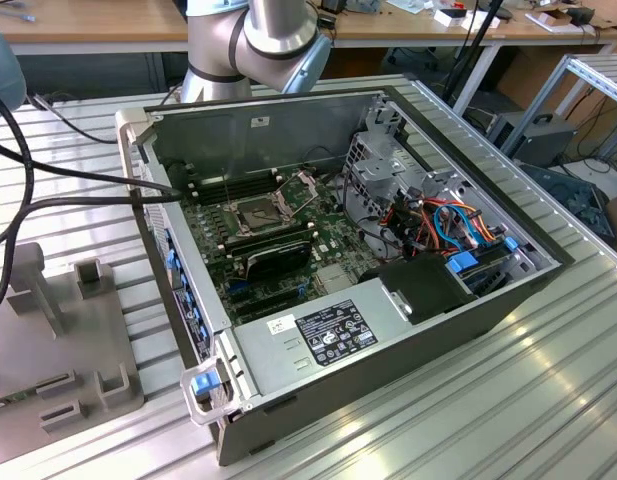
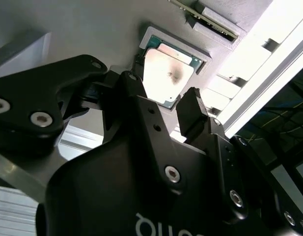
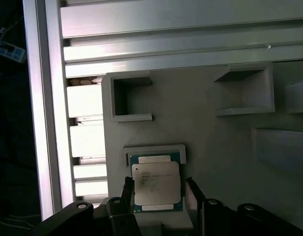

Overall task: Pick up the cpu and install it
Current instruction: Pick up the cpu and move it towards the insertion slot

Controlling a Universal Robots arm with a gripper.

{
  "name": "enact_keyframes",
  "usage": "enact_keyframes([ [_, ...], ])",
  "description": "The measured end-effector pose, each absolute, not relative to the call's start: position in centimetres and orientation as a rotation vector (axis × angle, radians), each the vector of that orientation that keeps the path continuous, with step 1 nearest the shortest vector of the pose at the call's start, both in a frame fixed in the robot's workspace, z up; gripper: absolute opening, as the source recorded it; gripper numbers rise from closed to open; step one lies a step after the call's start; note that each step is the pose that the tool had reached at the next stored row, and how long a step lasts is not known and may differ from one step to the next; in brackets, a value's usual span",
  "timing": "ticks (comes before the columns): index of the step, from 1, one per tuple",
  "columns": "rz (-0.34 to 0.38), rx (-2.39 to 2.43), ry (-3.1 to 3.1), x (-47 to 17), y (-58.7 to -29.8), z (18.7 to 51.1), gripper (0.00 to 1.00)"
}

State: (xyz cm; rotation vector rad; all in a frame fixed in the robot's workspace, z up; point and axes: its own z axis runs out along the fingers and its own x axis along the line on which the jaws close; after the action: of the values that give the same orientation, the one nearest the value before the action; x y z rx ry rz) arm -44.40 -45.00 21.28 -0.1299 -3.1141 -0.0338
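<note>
The cpu (image 3: 156,183) lies flat with its silvery face up in a shallow recess of a grey holder plate (image 3: 220,147). In the second wrist view the cpu (image 2: 167,73) shows bright between the black fingers. My gripper (image 3: 158,192) stands open just over the chip, one fingertip (image 3: 127,191) on each side of it, with a small gap showing at the fingertip (image 3: 191,191) on the other side. In the exterior view the dark square socket (image 1: 256,213) with its metal frame sits open on the green motherboard inside the computer case (image 1: 318,340).
The holder plate has other walled pockets (image 3: 129,98) near the chip. It rests on a slatted aluminium table (image 3: 82,137). In the exterior view the arm (image 1: 258,40) rises behind the case, cables (image 1: 78,180) run in from the left, and a grey fixture (image 1: 58,330) stands left of the case.
</note>
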Motion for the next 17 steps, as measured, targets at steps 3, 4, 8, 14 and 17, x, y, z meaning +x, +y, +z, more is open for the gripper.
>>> enact_keyframes([
  [3,-0.034,-0.130,-3.114,-44.41,-44.99,21.27,0.54],
  [4,-0.034,-0.130,-3.114,-44.41,-44.99,21.27,0.55],
  [8,-0.033,-0.130,-3.114,-44.41,-44.99,21.27,0.68],
  [14,-0.033,-0.130,-3.114,-44.41,-44.99,20.44,0.68],
  [17,-0.033,-0.130,-3.114,-44.40,-44.95,20.33,0.68],
])
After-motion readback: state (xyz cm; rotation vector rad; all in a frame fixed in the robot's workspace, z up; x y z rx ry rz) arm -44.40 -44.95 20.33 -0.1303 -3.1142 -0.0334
